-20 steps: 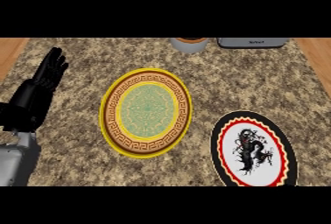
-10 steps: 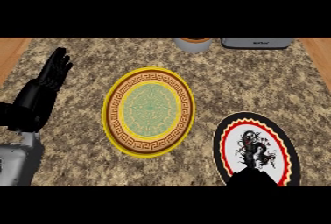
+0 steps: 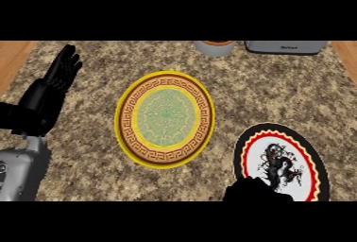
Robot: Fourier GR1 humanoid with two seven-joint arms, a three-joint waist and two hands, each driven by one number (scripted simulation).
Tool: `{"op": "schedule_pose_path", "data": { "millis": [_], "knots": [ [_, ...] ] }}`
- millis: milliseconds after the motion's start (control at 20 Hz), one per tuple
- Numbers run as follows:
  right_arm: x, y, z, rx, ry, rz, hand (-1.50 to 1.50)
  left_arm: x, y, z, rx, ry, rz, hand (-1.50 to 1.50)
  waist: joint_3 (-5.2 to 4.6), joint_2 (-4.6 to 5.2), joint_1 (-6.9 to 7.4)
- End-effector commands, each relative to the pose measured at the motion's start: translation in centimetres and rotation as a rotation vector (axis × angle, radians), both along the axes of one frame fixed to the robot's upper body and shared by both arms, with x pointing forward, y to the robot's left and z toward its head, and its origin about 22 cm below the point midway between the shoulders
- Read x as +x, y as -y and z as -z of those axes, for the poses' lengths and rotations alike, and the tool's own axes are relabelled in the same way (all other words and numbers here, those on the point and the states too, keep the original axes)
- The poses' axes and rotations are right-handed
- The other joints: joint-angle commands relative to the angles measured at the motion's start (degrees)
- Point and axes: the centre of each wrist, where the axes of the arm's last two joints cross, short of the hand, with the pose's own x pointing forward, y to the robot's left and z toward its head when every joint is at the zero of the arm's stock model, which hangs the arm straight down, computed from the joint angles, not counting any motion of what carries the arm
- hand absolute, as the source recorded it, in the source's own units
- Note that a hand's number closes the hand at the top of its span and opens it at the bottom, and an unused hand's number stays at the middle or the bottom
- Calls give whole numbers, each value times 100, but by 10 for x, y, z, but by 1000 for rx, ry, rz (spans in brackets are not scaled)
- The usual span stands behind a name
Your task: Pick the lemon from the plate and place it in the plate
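Where the speckled stone tabletop [image 3: 90,175] spreads between strips of wood at its left and right edges, the following are seen.

Item one: a yellow plate [image 3: 165,118] with a brown key-pattern band and a pale green centre, lying near the middle of the tabletop. Nothing lies in it.

Item two: a black plate [image 3: 279,163] with a red ring, a white centre and a dark dragon figure, lying toward the near right corner and well apart from the yellow plate. No fruit shows on its visible surface.

Item three: the lemon. It shows nowhere; whether it sits hidden under the right hand cannot be told.

Item four: the right hand [image 3: 257,190], a dark shape at the near edge, overlapping the near left rim of the black plate. Whether its fingers are spread or curled cannot be told.

Item five: the left hand [image 3: 50,92], at the left edge of the tabletop, fingers straight and pointing up, released and holding nothing, resting.

Item six: a round grey cup [image 3: 215,47] with a brown inside, at the far edge.

Item seven: a grey appliance [image 3: 284,46], just right of the cup at the far edge.
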Motion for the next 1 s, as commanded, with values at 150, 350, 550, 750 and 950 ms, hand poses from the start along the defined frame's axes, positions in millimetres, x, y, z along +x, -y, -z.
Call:
{"op": "schedule_pose_path", "data": {
  "millis": [150,350,550,750,950],
  "knots": [
    [57,-36,4,156,-63,97,150,3,11,0,-5,13,33,0,-1,80,162],
    [103,-58,14,102,-57,144,150,8,14,-4,6,4,31,0,2,49,160],
    [154,-71,27,49,-83,180,150,6,2,1,12,2,32,0,7,49,184],
    [194,-82,46,-18,-145,180,150,2,9,5,18,5,34,0,11,37,196],
    [211,-76,59,156,-175,270,-150,3,15,3,3,6,40,0,18,61,284]
  ]
}}
